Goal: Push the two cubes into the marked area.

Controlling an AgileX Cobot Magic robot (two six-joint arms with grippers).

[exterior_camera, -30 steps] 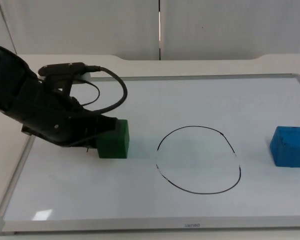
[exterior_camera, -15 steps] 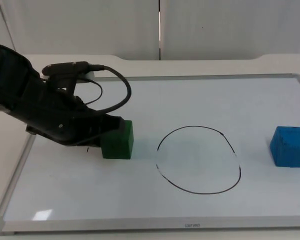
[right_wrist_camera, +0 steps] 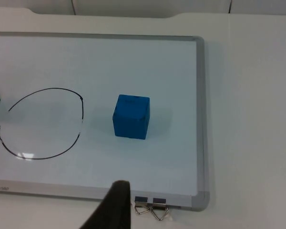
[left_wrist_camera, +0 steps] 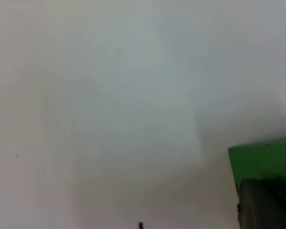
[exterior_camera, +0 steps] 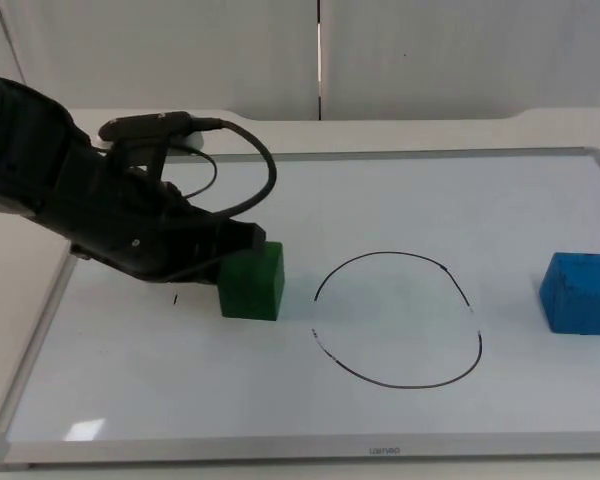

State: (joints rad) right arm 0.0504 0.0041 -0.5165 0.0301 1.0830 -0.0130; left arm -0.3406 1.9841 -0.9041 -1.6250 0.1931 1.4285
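A green cube rests on the whiteboard, just left of the black hand-drawn circle and outside its line. My left gripper presses against the cube's left rear side, low over the board. In the left wrist view the green cube sits right against the gripper. The blue cube stands alone at the board's right end, well right of the circle. From the right wrist view, the blue cube lies ahead of my right gripper, which waits off the board's edge.
The whiteboard's metal frame borders the work area on the white table. Two binder clips hang on the frame near the right gripper. A small black mark is on the board left of the green cube.
My left arm has moved right, sliding the green cube along the board toward the circle. The blue cube has stayed put.
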